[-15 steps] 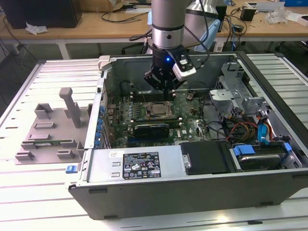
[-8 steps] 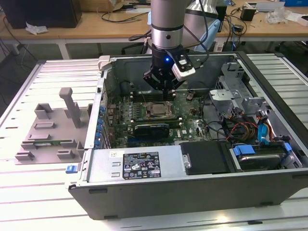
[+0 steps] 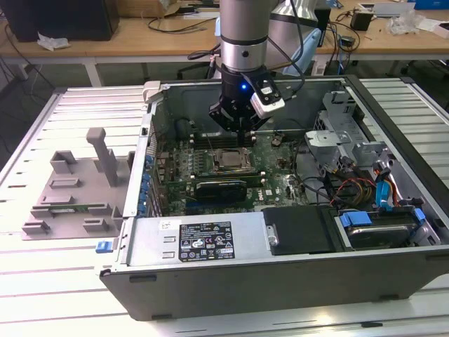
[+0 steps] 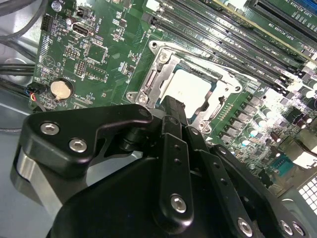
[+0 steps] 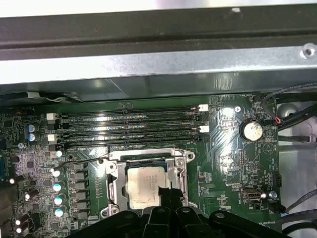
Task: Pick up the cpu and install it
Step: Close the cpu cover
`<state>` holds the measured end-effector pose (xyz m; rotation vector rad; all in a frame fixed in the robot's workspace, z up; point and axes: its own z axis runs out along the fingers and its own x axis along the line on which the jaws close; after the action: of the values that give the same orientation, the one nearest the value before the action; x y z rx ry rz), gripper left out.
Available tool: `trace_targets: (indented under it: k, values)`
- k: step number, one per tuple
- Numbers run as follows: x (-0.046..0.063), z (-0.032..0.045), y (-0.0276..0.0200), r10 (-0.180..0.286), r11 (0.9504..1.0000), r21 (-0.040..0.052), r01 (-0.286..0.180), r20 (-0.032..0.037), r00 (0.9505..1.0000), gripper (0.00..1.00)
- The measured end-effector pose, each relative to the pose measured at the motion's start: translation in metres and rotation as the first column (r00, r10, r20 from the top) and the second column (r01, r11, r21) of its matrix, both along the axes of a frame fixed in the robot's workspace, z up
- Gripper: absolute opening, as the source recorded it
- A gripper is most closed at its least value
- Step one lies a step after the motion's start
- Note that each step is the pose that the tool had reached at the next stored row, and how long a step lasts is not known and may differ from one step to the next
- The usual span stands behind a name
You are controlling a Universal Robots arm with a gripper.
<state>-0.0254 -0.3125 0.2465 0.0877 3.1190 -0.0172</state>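
The cpu [image 5: 141, 186] is a pale silver square lying flat inside the metal-framed socket [image 5: 115, 186] on the green motherboard [image 5: 228, 163]. It also shows in the second wrist view, cpu [image 4: 190, 89], and in the exterior view, cpu [image 3: 230, 160]. My gripper [image 5: 167, 194] hangs just above the chip's edge with its black fingers pressed together and nothing between them. In the second wrist view the gripper [image 4: 173, 105] tip covers one side of the chip. In the exterior view the gripper [image 3: 243, 135] stands inside the open computer case, a little above the socket.
Memory slots [image 5: 129, 126] run beside the socket, with a coin battery [image 5: 251, 130] nearby. The case wall [image 5: 148, 64] rises beyond them. A power supply [image 3: 203, 239] and a drive cage with cables [image 3: 365, 182] fill the case. A grey fixture [image 3: 70, 189] sits at the exterior view's left.
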Motion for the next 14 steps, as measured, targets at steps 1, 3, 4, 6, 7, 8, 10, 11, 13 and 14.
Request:
trace_targets:
  k: [1,3,4,6,7,8,10,11,13,14]
  values:
    - [-0.002,-0.0012,0.0000,0.000,1.0000,0.0002,0.000,0.0001,1.0000,0.11]
    - [-0.007,-0.0056,-0.0003,0.000,1.0000,0.0003,0.000,0.0001,1.0000,0.11]
    - [-0.011,-0.0102,-0.0008,0.000,1.0000,0.0001,0.000,0.0000,1.0000,0.11]
    - [-0.015,-0.0127,-0.0018,0.000,1.0000,0.0007,0.000,-0.0001,1.0000,0.11]
    - [-0.019,-0.0142,-0.0034,0.000,1.0000,0.0027,0.000,0.0002,1.0000,0.11]
    - [-0.021,-0.0148,-0.0043,0.000,1.0000,0.0035,0.000,0.0002,1.0000,0.11]
    - [-0.025,-0.0172,-0.0063,0.000,1.0000,0.0068,0.000,0.0005,1.0000,0.11]
    - [-0.026,-0.0185,-0.0070,0.000,1.0000,0.0083,0.000,0.0007,1.0000,0.11]
    - [-0.028,-0.0220,-0.0089,0.000,0.9999,0.0121,0.000,0.0005,1.0000,0.11]
    - [-0.031,-0.0233,-0.0094,0.000,0.9999,0.0155,0.000,0.0008,1.0000,0.11]
